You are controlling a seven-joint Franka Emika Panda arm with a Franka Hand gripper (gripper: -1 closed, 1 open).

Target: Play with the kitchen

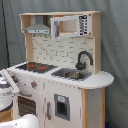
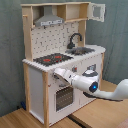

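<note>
Right now I see the kitchen (image 2: pixel 60 65) standing upright on a wooden tabletop (image 2: pixel 20 119), in both exterior views. In the second exterior view my end effector (image 2: pixel 56 74) sits against its front panel just under the black hob (image 2: pixel 52 59); whether it's spread or pinching I cannot tell.

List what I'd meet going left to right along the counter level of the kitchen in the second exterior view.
Hob with red rings → black faucet → sink. Below the counter, the gripper sits at the kitchen's front, left of the arm's blue-lit wrist.
</note>
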